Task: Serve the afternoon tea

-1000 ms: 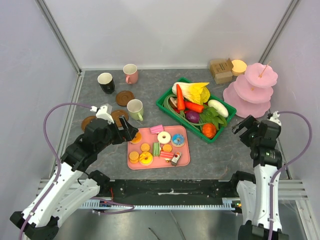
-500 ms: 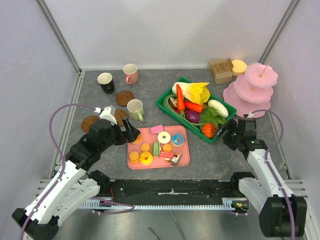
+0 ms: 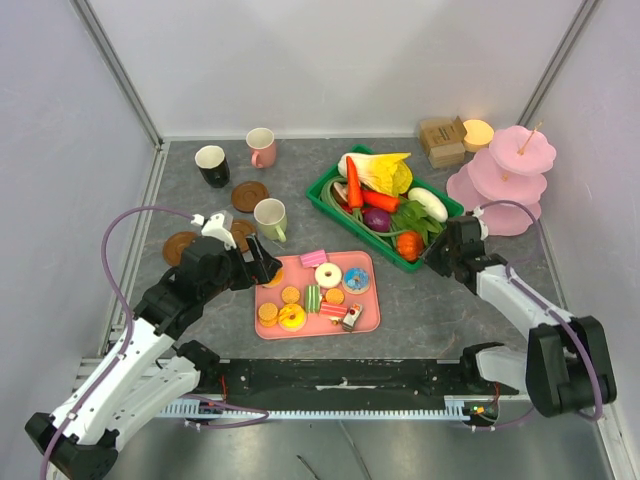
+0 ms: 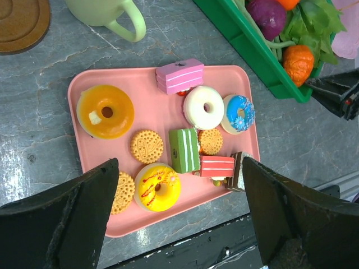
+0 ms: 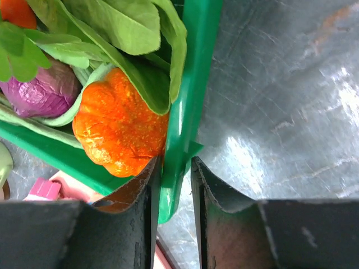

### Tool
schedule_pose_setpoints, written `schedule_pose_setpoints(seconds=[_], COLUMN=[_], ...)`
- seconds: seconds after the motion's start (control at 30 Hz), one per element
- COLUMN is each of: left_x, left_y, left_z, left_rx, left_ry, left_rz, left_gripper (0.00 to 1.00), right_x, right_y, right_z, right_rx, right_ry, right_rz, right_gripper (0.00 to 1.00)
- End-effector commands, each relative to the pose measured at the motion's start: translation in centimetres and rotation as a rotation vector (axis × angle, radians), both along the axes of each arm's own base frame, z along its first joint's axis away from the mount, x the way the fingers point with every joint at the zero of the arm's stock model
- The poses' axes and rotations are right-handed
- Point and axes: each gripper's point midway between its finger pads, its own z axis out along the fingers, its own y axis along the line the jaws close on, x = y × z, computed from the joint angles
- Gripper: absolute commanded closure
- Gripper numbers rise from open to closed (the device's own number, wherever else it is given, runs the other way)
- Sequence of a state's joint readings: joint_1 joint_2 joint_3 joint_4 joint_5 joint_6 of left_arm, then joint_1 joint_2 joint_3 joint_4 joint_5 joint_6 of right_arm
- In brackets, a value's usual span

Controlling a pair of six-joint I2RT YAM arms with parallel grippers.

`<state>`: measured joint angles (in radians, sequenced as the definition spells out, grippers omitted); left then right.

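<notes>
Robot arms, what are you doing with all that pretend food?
They are getting ready to serve tea. The right gripper pinches the wall of the green crate of toy vegetables, one finger inside and one outside. The left gripper hangs open above the pink tray, holding nothing. All the toy sweets lie on that tray, and none is on the cake stand yet.
</notes>
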<state>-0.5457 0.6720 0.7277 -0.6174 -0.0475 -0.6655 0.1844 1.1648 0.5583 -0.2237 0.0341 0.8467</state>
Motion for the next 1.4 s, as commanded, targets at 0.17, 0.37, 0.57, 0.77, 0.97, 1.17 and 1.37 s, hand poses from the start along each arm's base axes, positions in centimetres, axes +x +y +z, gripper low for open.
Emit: schedule_pose_setpoints(seconds=[0.17,0.37,0.57,0.77,0.97,1.17,1.37], left_x=[0.9,1.3,1.9,2.6,3.2,3.8,4.3], left_y=[-0.4,-0.5,-0.5,-0.4,-0.5,-0.5,-0.9], left_z=[1.2,1.4,1.4,1.4,2.3,2.2,1.6], left_rx=[-0.028,-0.021,-0.010,0.010,0.005,0.019,0.031], left_ry=[-0.040,-0.040,-0.045,-0.049,-0.096,-0.107,-0.097], left_rz=[0.014,0.018,0.027,0.044,0.049,0.051,0.042], left_gripper=[0.04,0.04,0.04,0.04,0.04,0.03,0.03], right_x=[4.8,7.1,10.4,14.1,17.1,20.2,24.3], right_y=[-0.2,1.1,1.9,2.6,2.8,1.6,-0.8], right_z=[-0.8,-1.7,-1.0,0.3,0.6,0.2,0.7], right_rx=[-0.112,-0.148,-0.209,-0.296,-0.349,-0.373,-0.435], right_ry=[0.013,0.028,0.007,-0.026,-0.018,-0.006,-0.038], right_rz=[-0.049,0.005,0.075,0.199,0.262,0.277,0.288], right_gripper=[0.66,0.78,0.85,0.93,0.94,0.95,0.95])
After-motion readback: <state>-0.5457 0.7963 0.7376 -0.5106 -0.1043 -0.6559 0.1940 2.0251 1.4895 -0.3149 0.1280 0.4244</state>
